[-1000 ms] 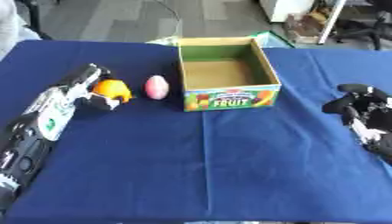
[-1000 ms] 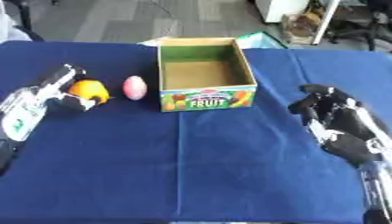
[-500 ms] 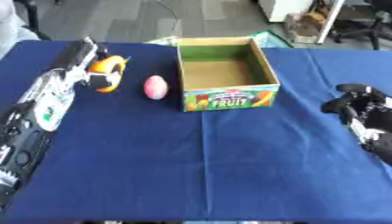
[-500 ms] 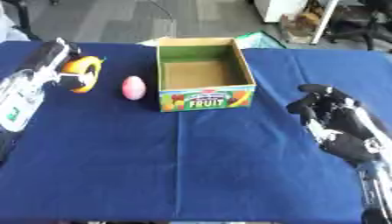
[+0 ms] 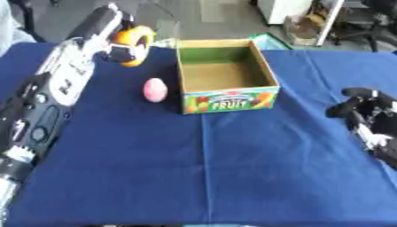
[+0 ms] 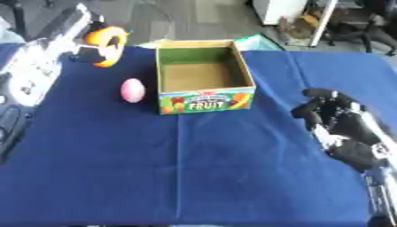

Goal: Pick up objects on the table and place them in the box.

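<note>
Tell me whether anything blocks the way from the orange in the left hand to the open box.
Nothing visible does. The left hand holds the orange up, left of the box, whose top is open and looks empty. The pink egg lies on the cloth nearer the camera, off that path.

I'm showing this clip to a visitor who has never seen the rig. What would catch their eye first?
Probably the left hand raised at the far left, curled round an orange fruit. Next, the open cardboard box marked FRUIT, empty at the middle of the blue table, with a pink egg-shaped thing lying just left of it. The right hand hovers mostly open at the right edge.
</note>
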`<state>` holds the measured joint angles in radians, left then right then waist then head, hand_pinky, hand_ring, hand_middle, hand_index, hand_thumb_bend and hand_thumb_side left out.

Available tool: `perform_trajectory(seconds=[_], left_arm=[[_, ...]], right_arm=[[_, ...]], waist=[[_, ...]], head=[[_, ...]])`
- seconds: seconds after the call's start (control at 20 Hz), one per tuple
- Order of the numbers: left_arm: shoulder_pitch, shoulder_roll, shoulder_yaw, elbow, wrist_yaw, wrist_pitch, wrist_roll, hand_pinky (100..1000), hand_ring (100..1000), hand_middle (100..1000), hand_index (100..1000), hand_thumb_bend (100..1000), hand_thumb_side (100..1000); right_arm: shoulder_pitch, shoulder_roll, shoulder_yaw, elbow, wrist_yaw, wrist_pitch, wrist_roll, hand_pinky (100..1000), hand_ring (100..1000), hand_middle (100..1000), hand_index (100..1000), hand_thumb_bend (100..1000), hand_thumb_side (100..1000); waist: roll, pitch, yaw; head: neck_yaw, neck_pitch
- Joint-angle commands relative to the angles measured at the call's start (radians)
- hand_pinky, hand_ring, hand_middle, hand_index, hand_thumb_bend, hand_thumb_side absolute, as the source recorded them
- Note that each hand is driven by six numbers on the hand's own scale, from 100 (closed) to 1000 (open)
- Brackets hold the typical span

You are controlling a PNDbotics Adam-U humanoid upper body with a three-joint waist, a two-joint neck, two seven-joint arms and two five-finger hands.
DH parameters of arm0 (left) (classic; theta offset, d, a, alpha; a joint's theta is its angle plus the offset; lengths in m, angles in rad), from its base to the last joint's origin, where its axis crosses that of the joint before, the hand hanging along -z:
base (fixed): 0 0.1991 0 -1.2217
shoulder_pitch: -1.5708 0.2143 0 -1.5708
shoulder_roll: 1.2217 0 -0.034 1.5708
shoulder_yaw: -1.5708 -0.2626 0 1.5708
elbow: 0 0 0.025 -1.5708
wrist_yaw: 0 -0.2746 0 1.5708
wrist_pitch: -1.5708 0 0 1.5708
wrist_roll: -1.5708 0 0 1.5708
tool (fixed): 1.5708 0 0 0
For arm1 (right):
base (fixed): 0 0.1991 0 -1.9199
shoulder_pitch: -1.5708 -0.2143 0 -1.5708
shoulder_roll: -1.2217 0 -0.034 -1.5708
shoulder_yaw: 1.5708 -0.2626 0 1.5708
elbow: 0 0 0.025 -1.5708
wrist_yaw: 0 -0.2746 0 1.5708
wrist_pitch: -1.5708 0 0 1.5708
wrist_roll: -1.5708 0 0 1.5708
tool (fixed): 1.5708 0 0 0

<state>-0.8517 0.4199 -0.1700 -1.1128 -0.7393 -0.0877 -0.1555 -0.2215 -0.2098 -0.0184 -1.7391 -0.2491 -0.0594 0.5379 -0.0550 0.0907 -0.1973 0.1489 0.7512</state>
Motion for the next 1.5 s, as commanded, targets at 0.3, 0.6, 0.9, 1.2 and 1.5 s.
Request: perform_trajectory(seconds=[0.3, 0.6, 0.9, 1.2, 1.5], left_arm=[[-0.091, -0.067, 0.001, 0.101, -0.062, -0.079, 0.003, 438, 463, 344, 539, 118, 149], [-0.097, -0.108, 0.0, 0.145, -0.094, -0.15, 0.042, 572, 638, 522, 670, 381, 100], [-0.081, -0.111, -0.009, 0.139, -0.085, -0.193, 0.042, 674, 774, 683, 797, 809, 446], [-0.061, -0.085, -0.002, 0.068, 0.033, -0.169, 0.047, 669, 774, 681, 798, 707, 404], [-0.004, 0.004, 0.008, -0.104, 0.092, -0.114, -0.143, 661, 731, 622, 757, 552, 187]], right_arm=[[-0.036, 0.007, 0.02, -0.008, -0.017, -0.001, 0.028, 758, 689, 514, 799, 100, 100], [-0.051, 0.017, 0.029, -0.009, -0.018, 0.001, 0.043, 758, 689, 512, 800, 100, 100], [-0.051, 0.017, 0.027, -0.008, -0.015, 0.001, 0.042, 758, 689, 512, 800, 100, 100], [-0.051, 0.017, 0.025, -0.008, -0.013, 0.001, 0.041, 758, 689, 511, 800, 100, 102], [-0.049, 0.01, 0.018, -0.005, -0.004, 0.002, 0.036, 758, 689, 511, 800, 100, 105]], waist=[[-0.008, 0.006, -0.052], [-0.01, 0.022, -0.083], [-0.008, 0.026, -0.085], [-0.007, 0.026, -0.074], [0.005, 0.026, -0.058]], head=[[0.041, -0.04], [0.054, -0.057], [0.051, -0.059], [0.044, -0.061], [0.024, -0.059]])
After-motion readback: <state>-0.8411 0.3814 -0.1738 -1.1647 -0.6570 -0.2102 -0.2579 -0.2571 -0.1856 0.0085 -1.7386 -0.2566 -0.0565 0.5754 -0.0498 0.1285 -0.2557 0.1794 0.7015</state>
